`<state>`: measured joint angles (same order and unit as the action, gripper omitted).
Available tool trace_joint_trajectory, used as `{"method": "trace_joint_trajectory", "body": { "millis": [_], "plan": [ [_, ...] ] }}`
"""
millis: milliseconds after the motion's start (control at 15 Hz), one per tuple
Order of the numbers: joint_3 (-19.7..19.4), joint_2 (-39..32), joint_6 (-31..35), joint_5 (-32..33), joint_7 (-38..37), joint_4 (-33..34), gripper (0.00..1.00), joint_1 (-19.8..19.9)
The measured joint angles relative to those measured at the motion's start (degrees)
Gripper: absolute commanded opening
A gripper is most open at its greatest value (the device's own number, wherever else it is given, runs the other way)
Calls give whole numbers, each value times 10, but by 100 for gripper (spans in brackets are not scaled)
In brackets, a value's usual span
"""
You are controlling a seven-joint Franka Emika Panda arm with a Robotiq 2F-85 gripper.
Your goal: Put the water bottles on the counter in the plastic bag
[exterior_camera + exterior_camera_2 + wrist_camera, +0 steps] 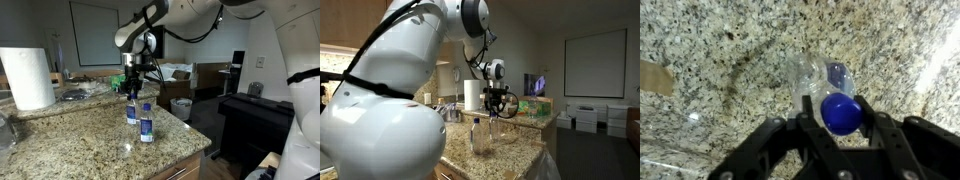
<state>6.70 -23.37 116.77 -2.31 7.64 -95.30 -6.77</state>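
Observation:
Two water bottles stand on the speckled granite counter (90, 150). One water bottle (131, 110) is directly under my gripper (133, 92). The other bottle (146, 124) stands apart, nearer the counter's front. In the wrist view the first bottle's blue cap (840, 112) sits between the two fingers of my gripper (838, 122), which are closing on its neck. Both bottles (475, 135) (496, 124) and the gripper (498, 103) also show in an exterior view. A greyish soft shape (5, 132) at the frame's left edge may be the plastic bag; I cannot tell.
A large white paper-towel roll (28, 78) stands at the back of the counter. The counter's rounded edge (190, 140) drops off just past the bottles. A brown patch (652, 77) lies on the granite. A dark cabinet (255, 120) stands beyond the counter.

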Motion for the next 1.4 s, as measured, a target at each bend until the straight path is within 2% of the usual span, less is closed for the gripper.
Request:
{"method": "trace_joint_trajectory", "body": {
  "millis": [67, 133, 600, 867, 1067, 1400],
  "plan": [
    [0, 0, 0, 0, 0, 0, 12, 0],
    [-1, 1, 2, 0, 0, 1, 11, 0],
    [-9, 4, 2, 4, 0, 3, 10, 7],
    [-28, 21, 5, 45, 3, 3, 11, 13],
    [-48, 42, 11, 69, 3, 2, 10, 28],
    [-84, 62, 11, 73, 3, -1, 10, 67]
  ]
}}
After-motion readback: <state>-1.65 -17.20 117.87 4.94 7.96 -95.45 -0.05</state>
